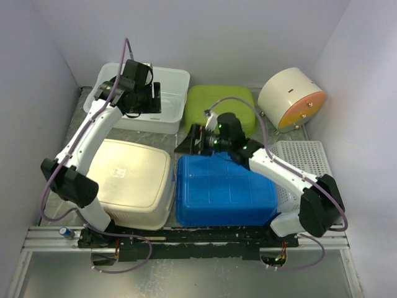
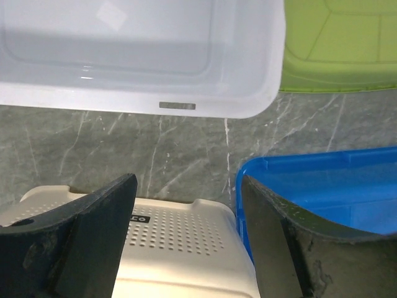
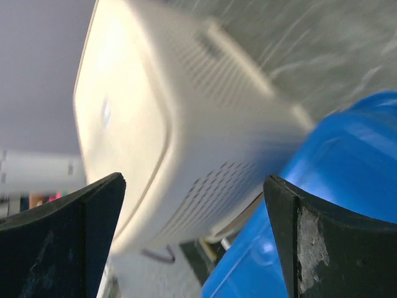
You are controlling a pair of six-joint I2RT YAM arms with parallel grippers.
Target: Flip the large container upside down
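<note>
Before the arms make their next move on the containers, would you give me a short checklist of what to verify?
1. Left hand open and empty: ok.
2. Right hand open and empty: ok.
3. White translucent plastic tub upright with nothing visible inside: ok, though part of its inside is out of view.
4. Left hand gripping that tub's rim: not ok; the fingers touch nothing.
5. Room to tip the tub over: cannot tell; the lime-green plastic tub sits close beside it, and the cream perforated basket lies in front.
</note>
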